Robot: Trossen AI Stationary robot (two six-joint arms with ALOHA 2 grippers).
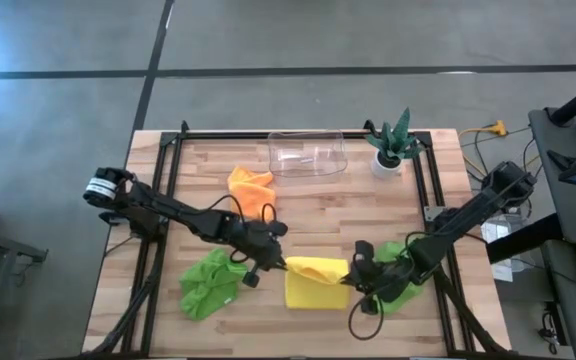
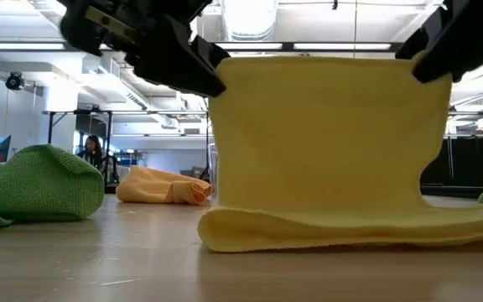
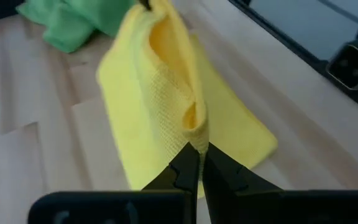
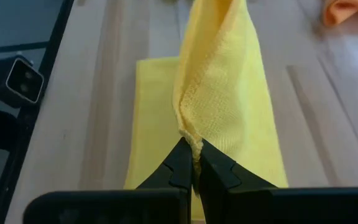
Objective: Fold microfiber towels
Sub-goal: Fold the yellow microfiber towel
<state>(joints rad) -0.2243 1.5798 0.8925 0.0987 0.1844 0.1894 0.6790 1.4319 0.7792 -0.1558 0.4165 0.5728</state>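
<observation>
The yellow towel [image 1: 316, 281] hangs between the two grippers, its upper edge lifted and its lower part trailing flat on the worktop [image 1: 318, 200]. The left gripper [image 3: 196, 148] is closed on one top corner, pinching a small fold of cloth; the right gripper [image 4: 192, 150] is closed on the opposite top corner in the same manner. The cloth drapes and sags freely between the two holds, so it appears light, soft and without stiffness; the weave looks slightly grippy, not slippery, and nothing about it seems fragile. Corner holds look right, since a grip taken further in would likely let the edge droop and spoil the fold. One green towel [image 1: 209, 285] lies crumpled just beside the left gripper, on its outer side; a second green towel [image 1: 400, 284] lies bunched under the right gripper. The orange towel [image 1: 250, 188] sits crumpled beyond the left gripper, well clear. A clear plastic container [image 1: 307, 153] stands at the far edge of the worktop, well apart from both grippers; it appears empty. A potted plant [image 1: 392, 142] stands beside it.
</observation>
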